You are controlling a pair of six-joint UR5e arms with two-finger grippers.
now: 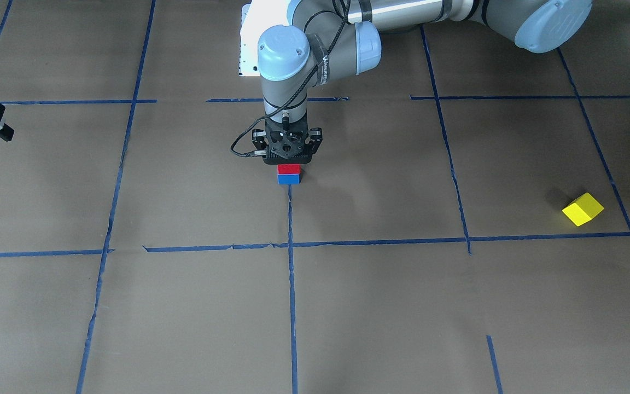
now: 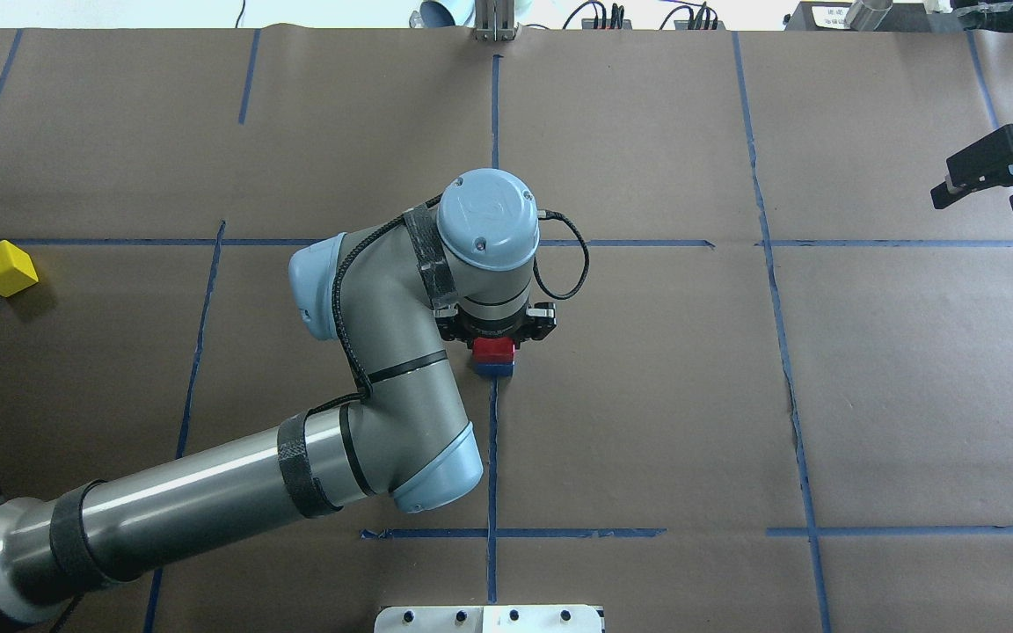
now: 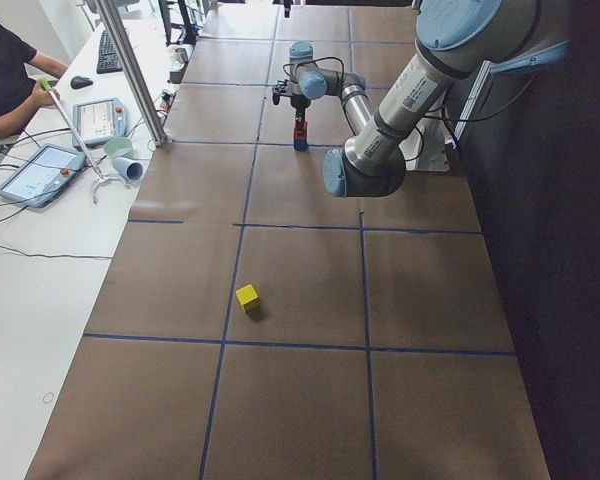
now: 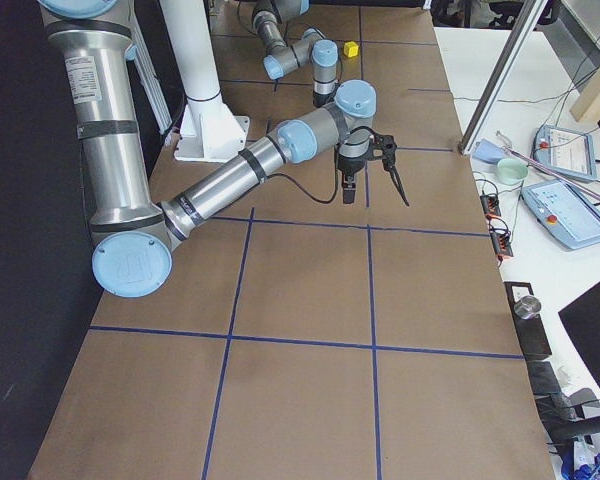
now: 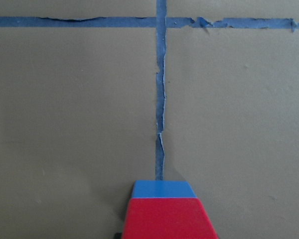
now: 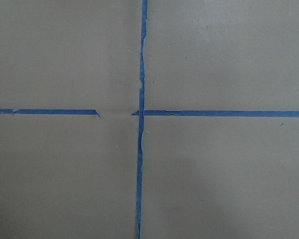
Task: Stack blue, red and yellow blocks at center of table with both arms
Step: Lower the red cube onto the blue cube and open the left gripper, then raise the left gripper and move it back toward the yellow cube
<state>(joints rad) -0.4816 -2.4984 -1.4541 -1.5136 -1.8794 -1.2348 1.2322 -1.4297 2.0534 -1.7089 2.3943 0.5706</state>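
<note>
Hanging over red block [image 1: 287, 169] atop blue block [image 1: 288, 179]: left gripper [image 1: 287, 162], grip untellable | right gripper [image 2: 975, 203] fingers apart | yellow block [image 1: 583, 209] distant

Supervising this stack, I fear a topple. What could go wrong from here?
The left gripper sits right over the red block on the blue block; withdrawing crookedly could drag red off.
The yellow block lies far out, turned against the tape lines; a skewed grasp might place it off-centre and tip the stack.
</note>
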